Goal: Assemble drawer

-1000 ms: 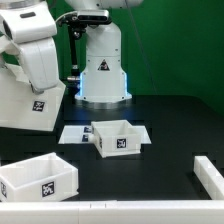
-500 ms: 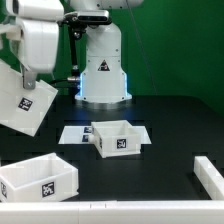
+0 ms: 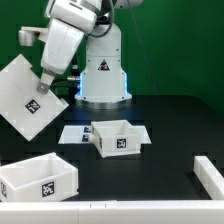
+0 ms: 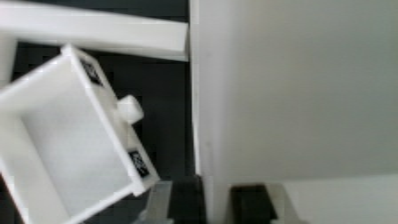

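Note:
My gripper (image 3: 46, 78) is shut on a wall of the large white cube-shaped casing (image 3: 25, 100) and holds it tilted in the air at the exterior view's left, tag facing the camera. In the wrist view the casing wall (image 4: 294, 90) runs between my two dark fingers (image 4: 178, 203), with the gripper (image 4: 217, 203) closed on it. One open-top tray (image 3: 118, 138) stands mid-table. A second tray (image 3: 40, 180) sits at the front left. A tray with a small knob (image 4: 71, 140) shows left of the casing in the wrist view.
The marker board (image 3: 72, 133) lies flat under the middle tray. A white rail piece (image 3: 210, 178) sits at the front right, and a white bar (image 4: 107, 35) lies along the front edge. The robot's base (image 3: 103, 70) stands at the back.
The arm has swung toward the exterior view's right and the casing has tipped from nearly level to standing on a corner, still held. The trays have not moved.

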Controlling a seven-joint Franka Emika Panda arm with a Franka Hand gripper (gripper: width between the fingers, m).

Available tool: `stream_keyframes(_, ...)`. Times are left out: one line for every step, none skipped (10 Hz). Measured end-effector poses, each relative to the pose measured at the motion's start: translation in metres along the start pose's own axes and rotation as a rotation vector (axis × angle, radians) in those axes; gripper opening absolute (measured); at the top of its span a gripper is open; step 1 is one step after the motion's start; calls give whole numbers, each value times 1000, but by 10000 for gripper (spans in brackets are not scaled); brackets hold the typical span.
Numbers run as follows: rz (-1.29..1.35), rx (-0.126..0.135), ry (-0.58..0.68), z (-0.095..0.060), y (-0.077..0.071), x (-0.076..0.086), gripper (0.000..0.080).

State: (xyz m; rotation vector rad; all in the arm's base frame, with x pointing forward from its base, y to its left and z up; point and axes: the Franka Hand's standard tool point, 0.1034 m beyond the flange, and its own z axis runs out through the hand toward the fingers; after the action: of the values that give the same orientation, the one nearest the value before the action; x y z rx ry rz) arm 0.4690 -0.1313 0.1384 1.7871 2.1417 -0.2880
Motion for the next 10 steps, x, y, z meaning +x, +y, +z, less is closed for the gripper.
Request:
stream_keyframes(0,0,0,0,0,0,65)
stream_keyframes(0,0,0,0,0,0,65)
stream_keyframes(0,0,0,0,0,0,65)
stream_keyframes(0,0,0,0,0,0,65)
stream_keyframes(0,0,0,0,0,0,65)
stream_keyframes(0,0,0,0,0,0,65)
stream_keyframes(0,0,0,0,0,0,65)
stream_keyframes(0,0,0,0,0,0,65)
stream_keyframes(0,0,0,0,0,0,65)
stream_keyframes(124,-20,-41,1,0,2,65)
